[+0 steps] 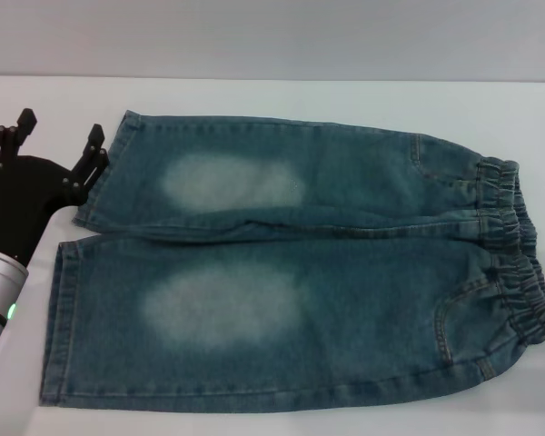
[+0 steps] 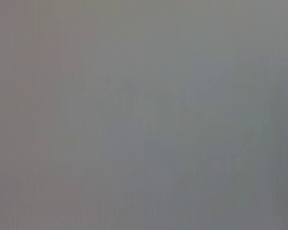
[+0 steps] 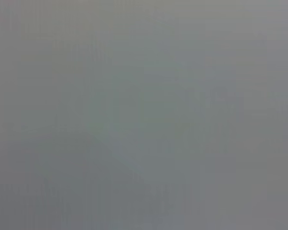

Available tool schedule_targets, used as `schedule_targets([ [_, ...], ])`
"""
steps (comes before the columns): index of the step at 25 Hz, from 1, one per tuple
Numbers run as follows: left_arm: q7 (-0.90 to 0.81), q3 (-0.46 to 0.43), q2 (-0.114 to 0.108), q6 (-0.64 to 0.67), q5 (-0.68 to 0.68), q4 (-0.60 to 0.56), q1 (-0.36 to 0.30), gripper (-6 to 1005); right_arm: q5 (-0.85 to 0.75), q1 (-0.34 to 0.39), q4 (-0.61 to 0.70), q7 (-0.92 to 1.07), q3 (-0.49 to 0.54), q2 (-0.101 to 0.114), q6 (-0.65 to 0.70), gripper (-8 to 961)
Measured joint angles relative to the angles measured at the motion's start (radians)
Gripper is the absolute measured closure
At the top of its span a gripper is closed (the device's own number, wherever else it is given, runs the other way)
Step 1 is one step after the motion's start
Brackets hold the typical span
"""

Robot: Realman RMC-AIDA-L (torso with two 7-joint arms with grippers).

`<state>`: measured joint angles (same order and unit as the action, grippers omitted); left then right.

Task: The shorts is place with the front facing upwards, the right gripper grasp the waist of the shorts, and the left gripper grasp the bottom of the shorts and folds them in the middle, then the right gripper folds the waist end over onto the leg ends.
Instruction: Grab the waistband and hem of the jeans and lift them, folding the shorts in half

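- The near leg of the shorts lies closest to me, flat on the white table, front up, with a pale faded patch on each leg.
- The shorts run across the table: the leg ends lie to the left, the gathered waist to the right. The far leg sits a little further right than the near one, so the two hems do not line up.
- My left gripper hangs at the far left, just beside the hem of the far leg, fingers spread wide and holding nothing. One fingertip appears to sit right at the cloth's edge; I cannot tell whether it touches.
- My right gripper is not in sight, and both wrist views show only flat grey, so I get no close look at the hem.
- I judge the fold not yet begun: nothing is gripped at either end.
- What could go wrong: closing from here I may pinch only the far leg's corner, so the near leg drags or stays behind and the middle fold comes out skewed.
- With the hems staggered, a single-layer grab could also twist the cloth.
- If the waist is not held when I lift, the whole garment may slide left instead of folding.
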<state>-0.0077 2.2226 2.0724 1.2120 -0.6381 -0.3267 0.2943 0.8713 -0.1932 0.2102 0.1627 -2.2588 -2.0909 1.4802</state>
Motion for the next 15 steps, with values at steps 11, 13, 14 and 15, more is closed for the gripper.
schedule_targets([
  [11,0.000,0.000,0.000,-0.002,0.001,0.000,-0.001,150,0.000,0.000,0.003,0.000,-0.003,0.000,-0.003,289],
  [13,0.000,0.000,0.000,-0.002,0.002,0.000,-0.001,150,0.000,0.000,0.004,0.000,-0.004,0.000,-0.003,289],
  [14,0.000,0.000,0.000,-0.002,0.002,0.000,-0.001,150,0.000,0.000,0.004,0.000,-0.004,0.000,-0.003,289],
  [15,0.000,0.000,-0.001,-0.002,0.002,0.000,-0.001,150,0.000,-0.001,0.004,0.000,-0.004,0.000,-0.003,289],
])
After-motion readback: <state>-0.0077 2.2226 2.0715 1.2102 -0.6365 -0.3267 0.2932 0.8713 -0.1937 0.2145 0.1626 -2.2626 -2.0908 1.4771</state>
